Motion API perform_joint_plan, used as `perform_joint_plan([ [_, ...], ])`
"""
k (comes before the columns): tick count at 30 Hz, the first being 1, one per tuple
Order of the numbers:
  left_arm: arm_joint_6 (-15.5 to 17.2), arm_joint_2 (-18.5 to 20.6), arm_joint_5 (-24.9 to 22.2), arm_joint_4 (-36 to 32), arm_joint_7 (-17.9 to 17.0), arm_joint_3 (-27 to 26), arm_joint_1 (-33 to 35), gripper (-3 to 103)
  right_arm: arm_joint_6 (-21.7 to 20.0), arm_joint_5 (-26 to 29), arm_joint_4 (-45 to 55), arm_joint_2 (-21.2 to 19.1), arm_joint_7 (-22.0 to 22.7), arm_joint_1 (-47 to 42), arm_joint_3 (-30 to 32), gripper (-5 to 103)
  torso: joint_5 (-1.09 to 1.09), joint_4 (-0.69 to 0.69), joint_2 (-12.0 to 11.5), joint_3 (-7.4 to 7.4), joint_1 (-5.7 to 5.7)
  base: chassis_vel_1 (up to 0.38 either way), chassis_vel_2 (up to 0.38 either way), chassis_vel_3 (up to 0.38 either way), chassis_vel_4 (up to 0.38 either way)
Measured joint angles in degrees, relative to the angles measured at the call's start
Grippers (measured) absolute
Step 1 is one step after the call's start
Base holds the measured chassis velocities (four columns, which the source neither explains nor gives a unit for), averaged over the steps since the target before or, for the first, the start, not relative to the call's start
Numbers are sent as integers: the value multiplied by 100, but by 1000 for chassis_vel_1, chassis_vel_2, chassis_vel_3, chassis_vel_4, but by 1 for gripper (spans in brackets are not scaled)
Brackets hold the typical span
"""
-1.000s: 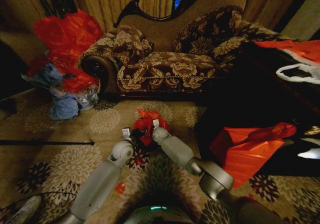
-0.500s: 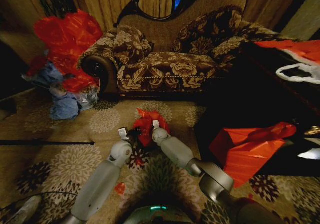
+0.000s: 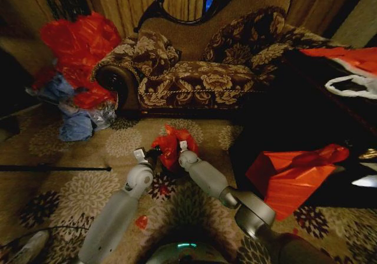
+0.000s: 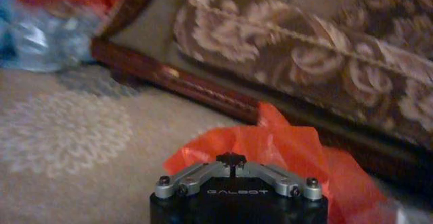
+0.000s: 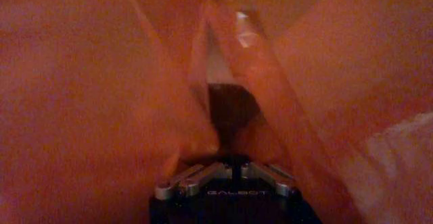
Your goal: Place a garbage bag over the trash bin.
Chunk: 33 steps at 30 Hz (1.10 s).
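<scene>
The garbage bag (image 3: 168, 145), crinkly glossy red plastic, sits bunched on the patterned carpet in front of the sofa, between my two grippers. My left gripper (image 3: 149, 154) is at its left edge, shut on the plastic. In the left wrist view that gripper (image 4: 232, 159) has its fingers together with the garbage bag (image 4: 277, 140) right behind them. My right gripper (image 3: 182, 148) is pressed into the bag's right side. In the right wrist view this gripper (image 5: 232, 167) is shut, with folds of the garbage bag (image 5: 101, 82) all around it. The trash bin is hidden under the bag and grippers.
A floral sofa (image 3: 194, 78) stands close behind the bag. Big red sacks (image 3: 79, 40) and blue bags (image 3: 75, 125) are piled at the left. A red-orange plastic sheet (image 3: 288, 175) hangs off dark furniture on the right. A black rod (image 3: 56, 168) lies on the carpet at the left.
My left gripper has moved a little to the left, and the bag's left edge has been drawn that way with it. The right arm has barely moved.
</scene>
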Motion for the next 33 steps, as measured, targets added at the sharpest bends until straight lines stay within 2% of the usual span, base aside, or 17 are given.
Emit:
perform_joint_plan([
  [6,-136,-65,-171,28,-260,-420,144,0,-18,18,-10,0,-3,27,-63,0,0,1,0,0,0,0,0,0,0],
  [13,-142,-116,-434,74,-402,-494,224,0,3,-21,-244,0,-119,87,9,0,0,0,0,0,0,0,0,0,0],
  [16,-139,-114,-435,37,-337,-413,218,0,-12,8,-164,-1,-102,93,-13,0,-1,0,0,0,1,0,0,0,0],
  [18,-125,-92,-425,-65,-120,-204,162,0,-49,75,27,0,-50,97,-100,0,1,2,0,0,0,0,0,0,0],
  [23,-66,-168,-354,29,127,96,-3,0,-101,146,135,0,11,96,-141,0,0,0,0,0,1,0,0,0,0],
  [27,5,-420,-439,517,209,360,-257,0,-111,161,184,1,17,55,-158,0,1,0,0,0,1,0,0,0,0],
  [29,10,-450,-485,594,208,368,-285,0,-111,160,184,0,17,50,-158,0,0,0,0,0,1,0,0,0,0],
  [32,42,-674,-773,1195,366,337,-482,0,-112,155,184,0,17,41,-153,0,0,0,0,0,1,0,0,0,0],
  [33,42,-674,-773,1195,366,337,-482,0,-112,155,184,0,17,41,-153,0,0,0,0,0,1,0,0,0,0],
])
